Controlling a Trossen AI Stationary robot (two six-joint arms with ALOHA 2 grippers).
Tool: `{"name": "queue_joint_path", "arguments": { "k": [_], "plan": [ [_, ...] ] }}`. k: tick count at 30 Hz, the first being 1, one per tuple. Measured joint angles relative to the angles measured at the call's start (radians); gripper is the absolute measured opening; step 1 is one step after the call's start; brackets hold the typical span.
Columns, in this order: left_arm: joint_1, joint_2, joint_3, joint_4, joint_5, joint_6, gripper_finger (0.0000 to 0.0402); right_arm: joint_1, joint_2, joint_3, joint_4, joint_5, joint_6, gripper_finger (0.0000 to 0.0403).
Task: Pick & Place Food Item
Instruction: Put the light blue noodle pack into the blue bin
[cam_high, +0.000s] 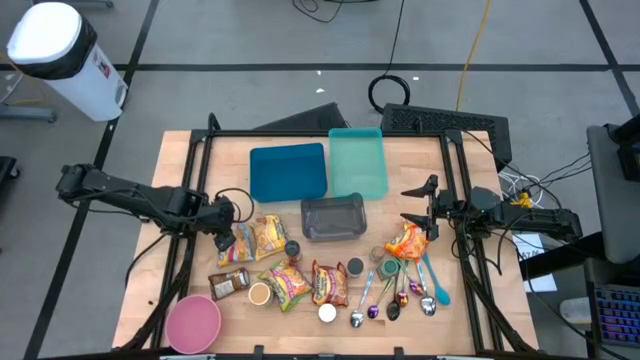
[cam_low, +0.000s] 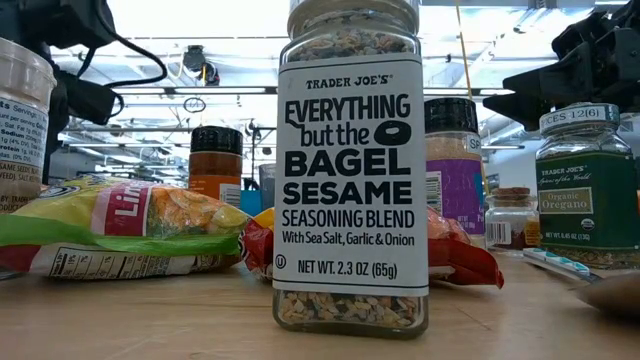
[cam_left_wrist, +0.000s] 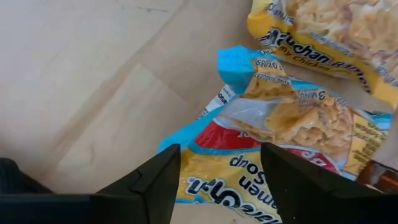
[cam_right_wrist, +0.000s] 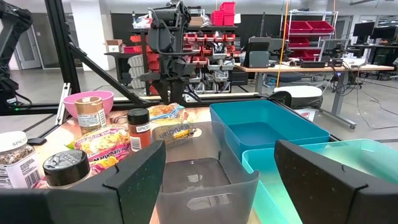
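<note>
Approach step, nothing lifted yet. Left claw, fingers apart, hovers low over blue-edged plastic ramen soup packet, which lies flat on wooden desk, just left of yellow noodle packet and well left of clear grey plastic bin. Right claw, fingers apart, empty, waits right of bin. Next move, by judgement: descend, straddle packet edge, close on crinkly film, lift toward bin.
</note>
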Motion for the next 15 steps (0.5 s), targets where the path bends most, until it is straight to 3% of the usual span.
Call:
{"name": "queue_joint_path", "arguments": {
  "k": [5, 15],
  "plan": [
    [0.000, 0.000, -0.024, 0.012, -0.003, 0.001, 0.0181, 0.000, 0.000, 0.000, 0.000, 0.000, 0.000, 0.0293],
    [0.000, 0.000, -0.030, 0.015, -0.055, 0.066, 0.0053, 0.000, 0.000, 0.000, 0.000, 0.000, 0.000, 0.0293]
  ]
}}
